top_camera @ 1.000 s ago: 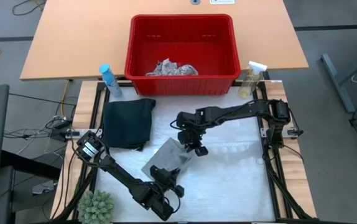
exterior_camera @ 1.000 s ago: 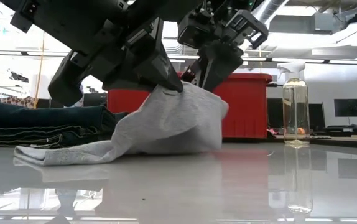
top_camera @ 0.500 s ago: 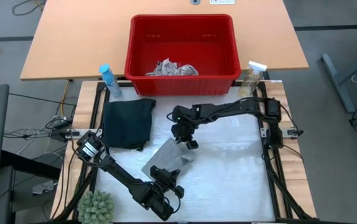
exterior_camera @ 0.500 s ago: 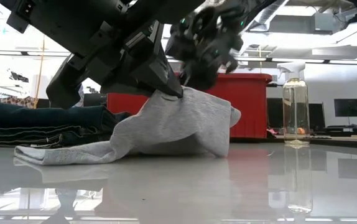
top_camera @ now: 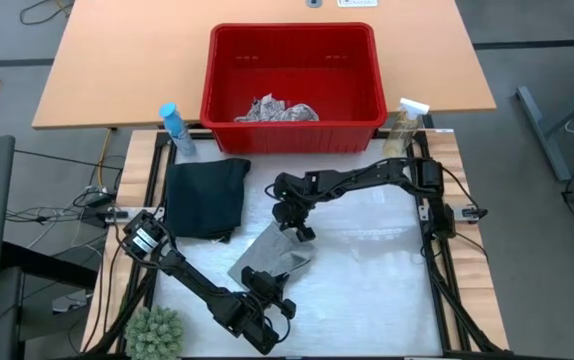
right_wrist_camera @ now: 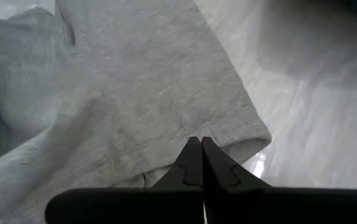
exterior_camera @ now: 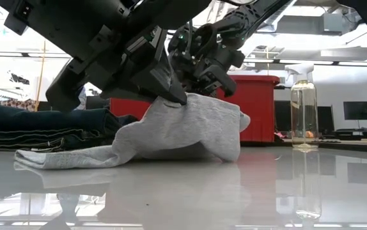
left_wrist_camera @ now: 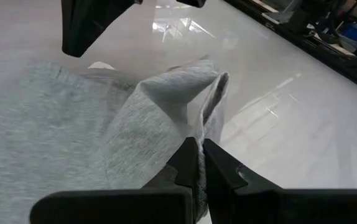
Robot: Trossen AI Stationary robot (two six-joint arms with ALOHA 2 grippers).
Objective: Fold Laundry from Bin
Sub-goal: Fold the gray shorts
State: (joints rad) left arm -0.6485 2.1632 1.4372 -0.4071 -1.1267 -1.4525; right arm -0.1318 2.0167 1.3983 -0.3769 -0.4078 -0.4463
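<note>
Three pieces of laundry show: one small grey cloth (top_camera: 275,256) on the white worktop (top_camera: 367,270), one dark folded pair of trousers (top_camera: 205,197) beside it, and one white leaf-print cloth (top_camera: 277,110) in the bin. There is one red bin (top_camera: 294,50). Two spray bottles stand at the worktop's far edge: one blue bottle (top_camera: 175,129) and one clear bottle (top_camera: 401,127). One small green plant (top_camera: 154,332) sits at the near left corner. Two arms work here, each with one claw: the left claw (top_camera: 272,310) and the right claw (top_camera: 294,226).

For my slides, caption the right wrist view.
Right gripper shut, its tip above the grey cloth spread on the white table.
</note>
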